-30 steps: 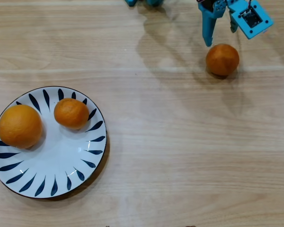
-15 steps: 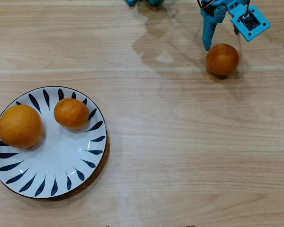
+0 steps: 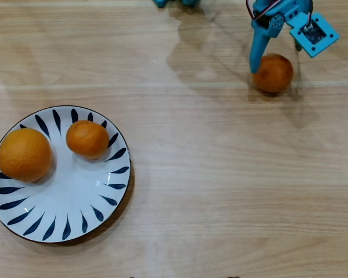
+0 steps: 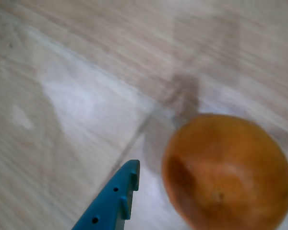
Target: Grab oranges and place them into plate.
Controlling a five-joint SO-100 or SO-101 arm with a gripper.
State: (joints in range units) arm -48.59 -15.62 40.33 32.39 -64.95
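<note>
Since the earlier frame, the blue gripper (image 3: pixel 274 57) had lowered around the loose orange (image 3: pixel 272 73) at the table's far right in the overhead view. Jaws stood spread wide, straddling the fruit, nothing gripped. One blue finger (image 4: pixel 113 201) lay just beside the orange (image 4: pixel 228 172) in the wrist view. Well apart, at lower left, the blue-leafed white plate (image 3: pixel 75 200) carried the large orange (image 3: pixel 24 154) and a smaller orange (image 3: pixel 87 138) on the wooden table (image 3: pixel 220 185).

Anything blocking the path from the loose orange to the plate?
Nothing visible. In the overhead view bare wooden table lies between the loose orange and the plate. Two oranges already sit on the plate's upper left part; its lower right is free.
</note>
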